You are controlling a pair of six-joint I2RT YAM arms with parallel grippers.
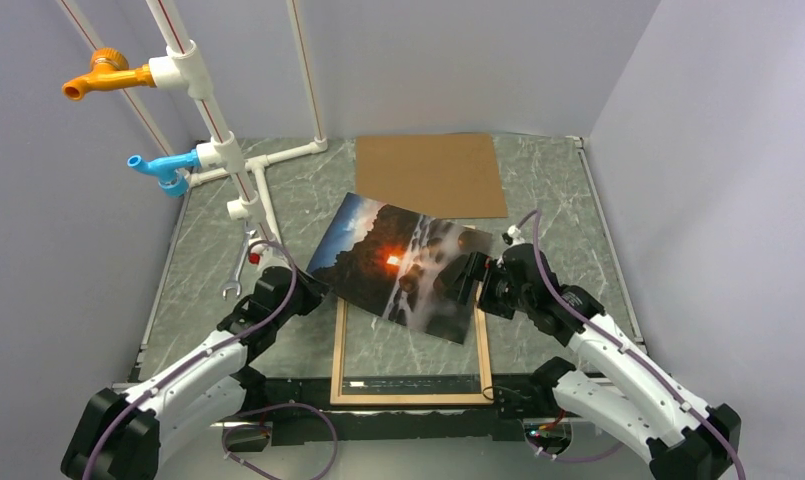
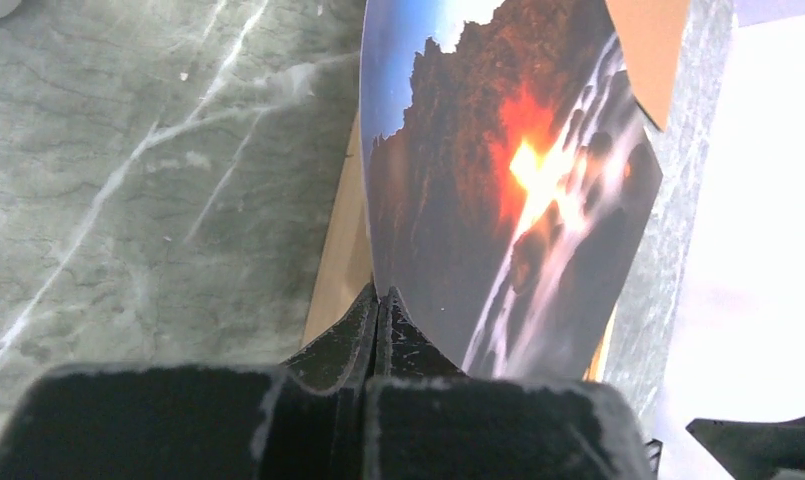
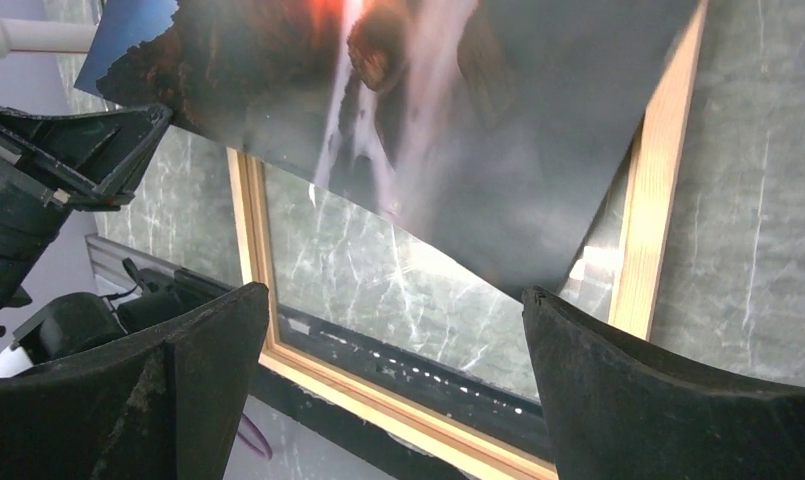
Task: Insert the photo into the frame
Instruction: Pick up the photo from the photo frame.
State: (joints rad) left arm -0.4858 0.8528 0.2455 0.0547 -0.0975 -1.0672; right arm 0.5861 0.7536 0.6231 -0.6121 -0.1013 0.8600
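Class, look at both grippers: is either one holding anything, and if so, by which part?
The left gripper pinches the photo by the corner nearest the left arm. The right gripper is open and holds nothing.

Robot lab test cell, not a lived-in room: plain grey partition walls (image 1: 678, 110) box in a marble-pattern tabletop (image 1: 568, 210). Mock plumbing of white PVC pipes (image 1: 210, 115) with an orange tap (image 1: 103, 75) and a blue tap (image 1: 163, 168) stands beyond and left of the left gripper (image 1: 316, 290). A wrench (image 1: 243, 262) lies just left of it.
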